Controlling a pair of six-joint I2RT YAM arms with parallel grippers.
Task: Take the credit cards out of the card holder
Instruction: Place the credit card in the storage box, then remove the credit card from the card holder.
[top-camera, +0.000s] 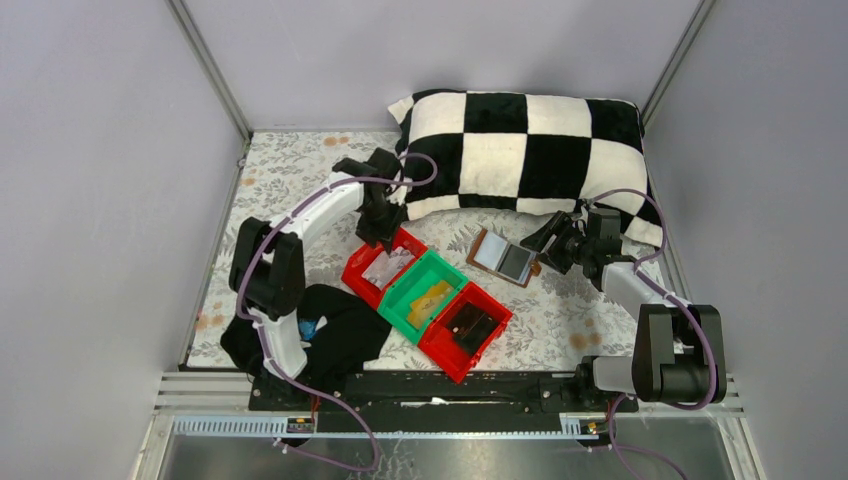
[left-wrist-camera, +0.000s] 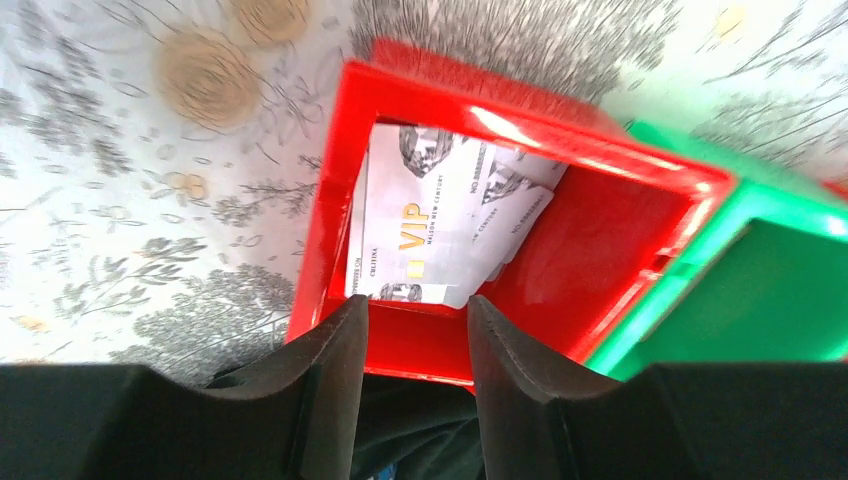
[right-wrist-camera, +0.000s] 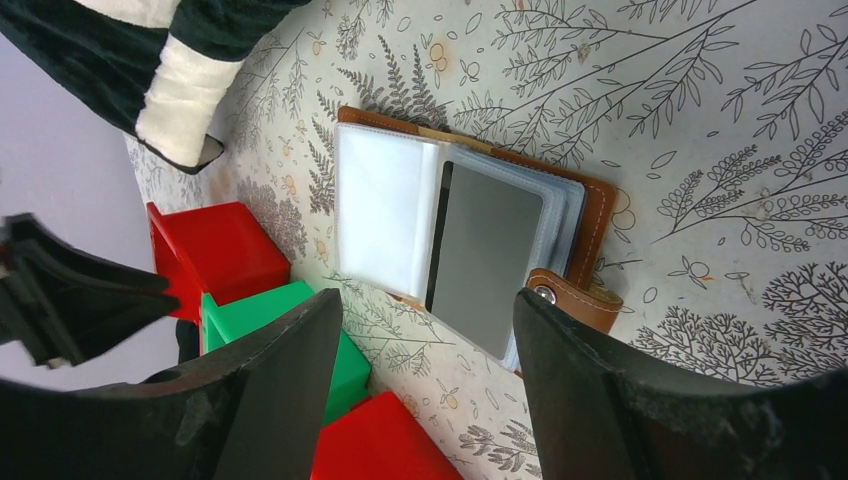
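Your left gripper (top-camera: 383, 235) hangs over the far red bin (top-camera: 353, 272), with pale credit cards (top-camera: 381, 268) lying inside. The green bin (top-camera: 402, 298) touching it has a yellow-tan piece (top-camera: 432, 298). The near red bin (top-camera: 445, 352) holds a black boxy object (top-camera: 470, 325). The card holder (top-camera: 503, 258) lies open on the table (top-camera: 290, 180), and your right gripper (top-camera: 537, 240) is just beside its right edge. Checkered pillow (top-camera: 520, 150) at the back, black cloth (top-camera: 345, 330) by your left base.

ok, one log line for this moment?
left gripper: open, above red bin with credit cards | right gripper: open, near card holder, unfolded
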